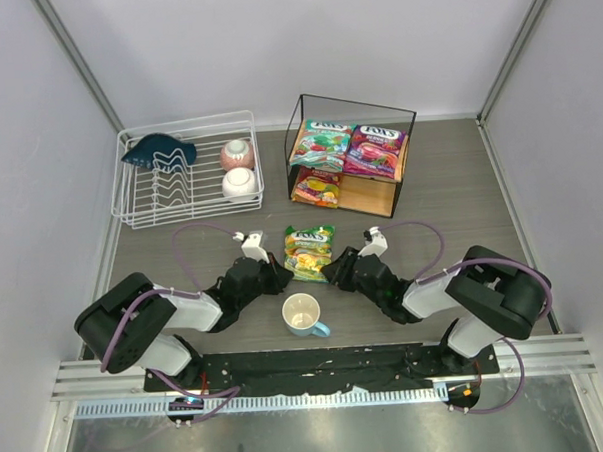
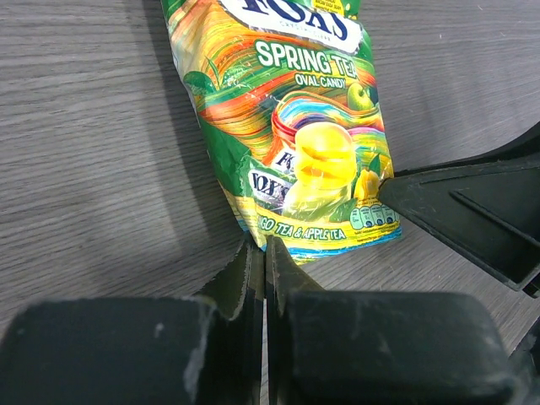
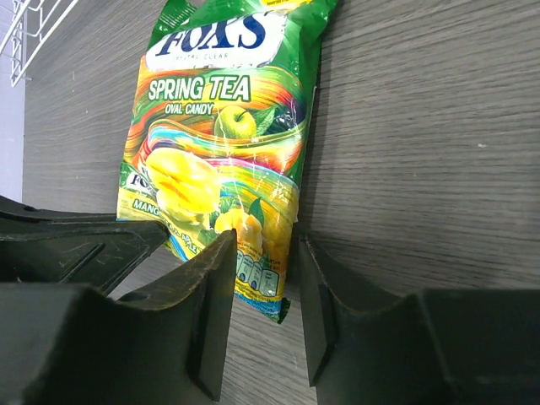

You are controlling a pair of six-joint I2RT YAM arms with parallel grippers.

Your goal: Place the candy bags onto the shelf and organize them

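Note:
The yellow-green candy bag [image 1: 310, 252] lies flat on the table between my two grippers. My left gripper [image 1: 281, 277] is shut, and its tips [image 2: 257, 251] pinch the bag's [image 2: 295, 126] near left corner between them. My right gripper [image 1: 331, 272] is open, and its fingers [image 3: 264, 253] straddle the bag's [image 3: 215, 143] near corner. On the shelf [image 1: 410, 141], the teal-green bag [image 1: 321, 143] and the purple bag [image 1: 375, 150] lie on the top board. The orange-red bag [image 1: 316, 187] lies on the lower board.
A white mug [image 1: 303, 315] stands just in front of the grippers. A white wire dish rack [image 1: 190, 196] at the back left holds a dark blue item [image 1: 158, 150] and two bowls [image 1: 238, 169]. White walls close in the table.

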